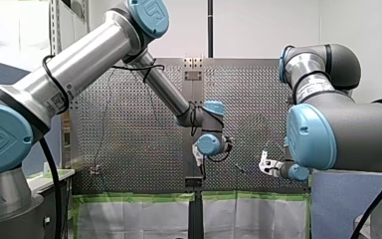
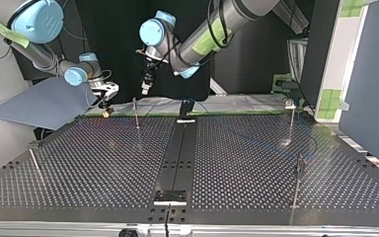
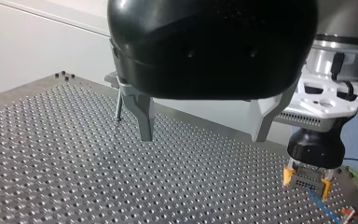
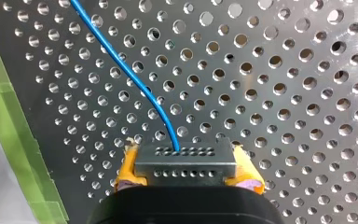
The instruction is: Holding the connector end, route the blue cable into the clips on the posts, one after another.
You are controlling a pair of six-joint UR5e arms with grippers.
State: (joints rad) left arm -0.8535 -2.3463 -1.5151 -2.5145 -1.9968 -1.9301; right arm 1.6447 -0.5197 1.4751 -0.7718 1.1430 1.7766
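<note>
My right gripper [image 4: 186, 173] has its yellow pads [image 4: 127, 171] shut on a small grey perforated connector [image 4: 185, 161]. The blue cable [image 4: 121, 63] leaves the connector and curves away over the perforated table. In the top view this gripper [image 2: 106, 104] hangs above the table's far edge, left of a thin post [image 2: 135, 113]. My left gripper [image 3: 201, 139] stands open above the plate with nothing between its metal fingers [image 3: 144, 119]. From there my right gripper [image 3: 307, 179] shows off to one side, low over the table, with the blue cable [image 3: 320, 207] trailing from it.
Thin posts stand at the top view's left edge [image 2: 34, 167], far right [image 2: 291, 123] and near right [image 2: 298, 185]. A dark rail [image 2: 177, 148] runs down the table's middle. Green tape [image 4: 9, 126] lines the table's edge beside the connector.
</note>
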